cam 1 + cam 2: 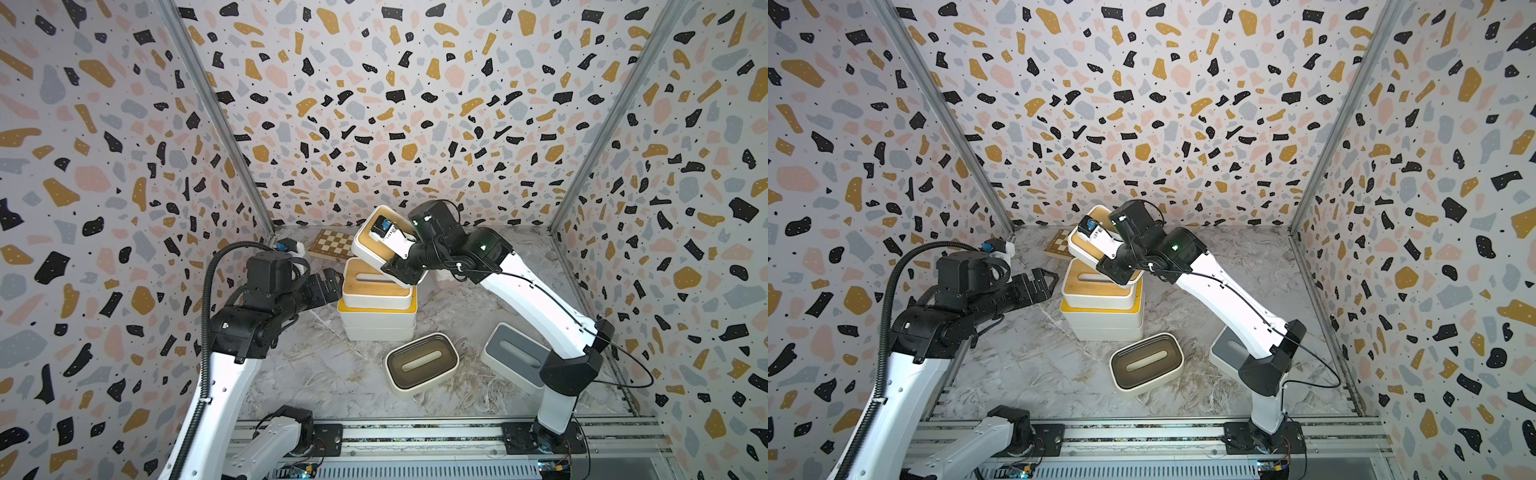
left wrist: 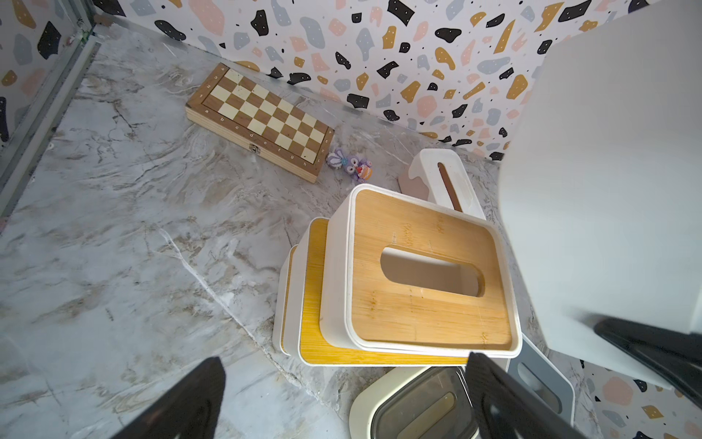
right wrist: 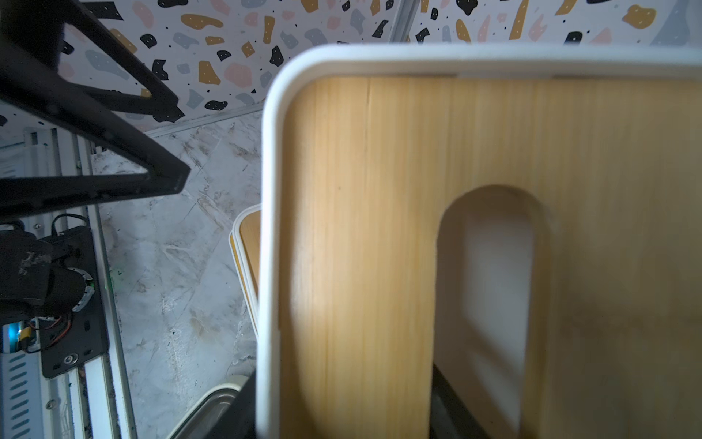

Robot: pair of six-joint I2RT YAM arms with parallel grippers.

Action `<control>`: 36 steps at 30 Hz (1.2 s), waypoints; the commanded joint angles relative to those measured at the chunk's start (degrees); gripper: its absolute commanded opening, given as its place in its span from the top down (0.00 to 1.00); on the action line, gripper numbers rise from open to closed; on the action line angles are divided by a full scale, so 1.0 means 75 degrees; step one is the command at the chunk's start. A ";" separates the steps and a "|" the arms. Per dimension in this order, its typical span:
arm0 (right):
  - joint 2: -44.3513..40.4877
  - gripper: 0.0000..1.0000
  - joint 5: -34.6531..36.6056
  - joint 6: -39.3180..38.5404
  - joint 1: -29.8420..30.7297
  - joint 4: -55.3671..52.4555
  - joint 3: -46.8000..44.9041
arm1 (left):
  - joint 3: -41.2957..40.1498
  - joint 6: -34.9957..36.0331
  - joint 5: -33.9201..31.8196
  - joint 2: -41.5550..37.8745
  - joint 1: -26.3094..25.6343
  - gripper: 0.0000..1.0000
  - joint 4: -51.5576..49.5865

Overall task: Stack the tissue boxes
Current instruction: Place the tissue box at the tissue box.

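Right now I am holding a tissue box (image 1: 368,247) in my right pincer (image 1: 401,272), up in the air and tilted, just above the stack (image 1: 378,328) in the middle of the marble table (image 1: 316,374) and a little to its far side. The pincer is clamping narrowly on the box's near long side. From the wrist view, one finger seems to be sitting in the oval slot and the other outside the near long wall, though the frame edge is cutting that off and I am not certain. My left pincer (image 1: 334,283) is standing wide and empty just left of the stack, touching nothing.

I am judging this box light and stiff: a hard plastic shell under a bamboo lid, apparently empty through the slot. Its smooth, rounded walls are probably offering little friction, and gripping one long side is letting the free side tip. Holding across the middle of the long walls would be carrying it flatter.

Its long axis is running roughly left to right, lid facing up, nearly matching the slot of the stacked bamboo-lidded box (image 1: 376,286), which is resting on a yellow-lidded box (image 1: 347,309). An olive-lidded box (image 1: 422,361) and a grey-lidded box (image 1: 513,349) are lying near right, unstacked.
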 commanded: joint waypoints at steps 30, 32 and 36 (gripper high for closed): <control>0.1215 0.23 -0.0765 -0.0772 0.0118 -0.0269 0.1280 | 0.0070 -0.0199 -0.0228 -0.0119 0.0057 0.00 0.0282; 0.1048 0.18 -0.0564 -0.0711 0.0112 -0.0082 0.1349 | 0.0146 -0.0179 -0.0210 -0.0052 0.0057 0.00 0.0392; 0.0265 0.07 -0.0640 -0.0142 -0.0042 0.0561 0.0961 | 0.0219 -0.0132 0.0056 0.0165 0.0065 0.00 0.0913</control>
